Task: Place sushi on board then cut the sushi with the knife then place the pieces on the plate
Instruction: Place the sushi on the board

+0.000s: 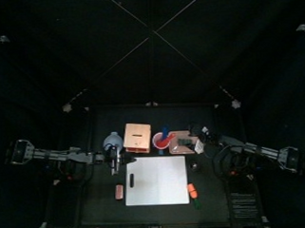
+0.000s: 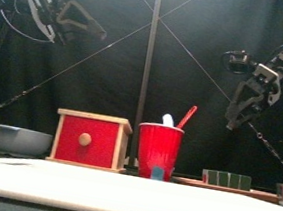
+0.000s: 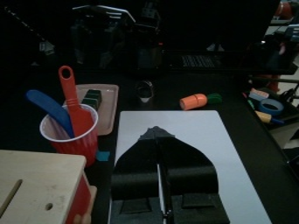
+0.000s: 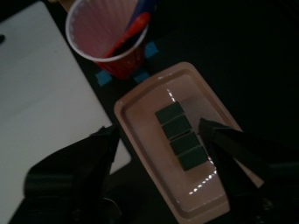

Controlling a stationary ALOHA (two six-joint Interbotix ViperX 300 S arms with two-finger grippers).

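The dark green sushi roll lies whole in the pink plate, right of the red cup; it also shows low at the right in the front view. My right gripper hangs open above the roll, a jaw on each side, not touching it. The cup holds a blue knife and a red knife. The white board lies bare at the front. My left gripper is shut on nothing, raised over the board's left part.
A wooden box with a red drawer front stands left of the cup, a blue-grey bowl further left. An orange toy lies by the board's right edge, another by its left. A metal object sits right of the board.
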